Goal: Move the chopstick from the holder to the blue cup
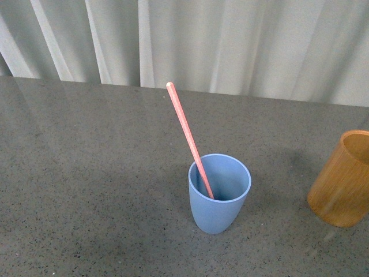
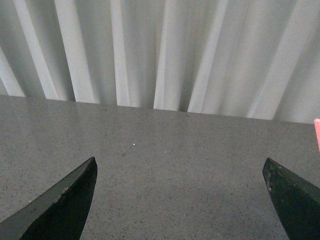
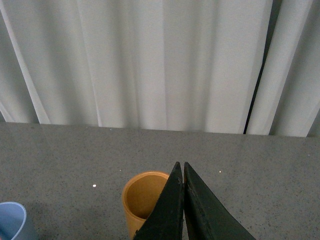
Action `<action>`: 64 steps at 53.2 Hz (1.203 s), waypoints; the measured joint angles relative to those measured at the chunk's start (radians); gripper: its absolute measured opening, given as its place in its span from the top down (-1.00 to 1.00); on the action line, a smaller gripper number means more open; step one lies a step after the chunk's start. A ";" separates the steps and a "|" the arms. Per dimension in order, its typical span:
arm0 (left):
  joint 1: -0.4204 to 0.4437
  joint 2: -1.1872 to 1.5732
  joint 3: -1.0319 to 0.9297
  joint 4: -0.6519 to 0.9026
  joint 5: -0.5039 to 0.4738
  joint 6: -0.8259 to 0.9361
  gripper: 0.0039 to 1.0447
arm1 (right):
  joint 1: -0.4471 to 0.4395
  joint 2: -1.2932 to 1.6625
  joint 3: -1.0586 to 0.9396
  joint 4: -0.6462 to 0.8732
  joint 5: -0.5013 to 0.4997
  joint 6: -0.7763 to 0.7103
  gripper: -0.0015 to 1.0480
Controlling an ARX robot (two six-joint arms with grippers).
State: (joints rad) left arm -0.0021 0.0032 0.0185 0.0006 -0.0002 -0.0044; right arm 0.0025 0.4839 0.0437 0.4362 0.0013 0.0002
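The pink-salmon chopstick (image 1: 188,136) stands in the light blue cup (image 1: 218,194) in the middle of the table, leaning back and left; its tip shows at the edge of the left wrist view (image 2: 317,131). The orange-brown wooden holder (image 1: 341,180) stands at the right edge of the front view, and looks empty in the right wrist view (image 3: 142,201). My right gripper (image 3: 181,165) is shut on nothing, above and just beside the holder. My left gripper (image 2: 180,165) is open and empty over bare table. Neither arm shows in the front view.
The grey speckled table (image 1: 92,173) runs back to a white curtain (image 1: 230,40). The blue cup's rim shows at the corner of the right wrist view (image 3: 10,220).
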 joint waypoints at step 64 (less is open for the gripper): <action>0.000 -0.001 0.000 0.000 0.000 0.000 -0.87 | 0.000 -0.480 -0.021 -0.434 0.000 0.000 0.98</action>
State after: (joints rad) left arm -0.0021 0.0021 0.0185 0.0006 -0.0002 -0.0040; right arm 0.0025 0.0044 0.0231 0.0021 0.0013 0.0006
